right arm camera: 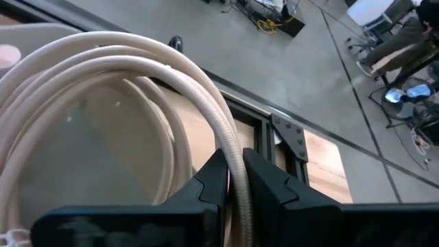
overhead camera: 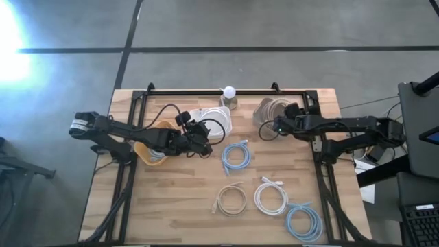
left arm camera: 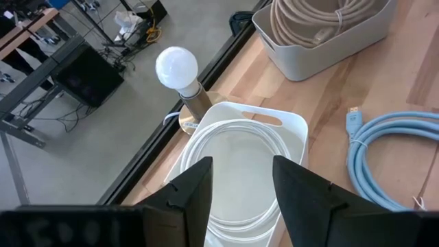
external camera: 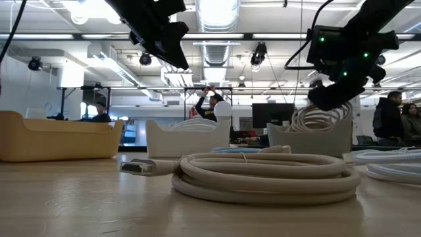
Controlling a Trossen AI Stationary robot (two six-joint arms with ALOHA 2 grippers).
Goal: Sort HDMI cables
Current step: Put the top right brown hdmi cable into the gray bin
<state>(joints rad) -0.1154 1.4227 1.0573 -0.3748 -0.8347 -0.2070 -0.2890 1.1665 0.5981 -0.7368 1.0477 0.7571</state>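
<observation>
My right gripper [right arm camera: 233, 180] pinches a coiled beige cable [right arm camera: 123, 68] over its grey bin [overhead camera: 264, 110]; left gripper [left arm camera: 241, 180] gapes empty; four coils remain on the wooden table [overhead camera: 178, 206].

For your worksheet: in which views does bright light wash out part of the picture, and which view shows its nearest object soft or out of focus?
High view: strong glare whitens the floor at the upper left corner. Low view: ceiling lights blow out overhead, and the arms read as dark silhouettes against them. Right wrist view: the beige cable, closest to the lens, looks soft, as do the right gripper's fingers. Left wrist view: evenly lit; the light bulb is bright but no glare.
</observation>
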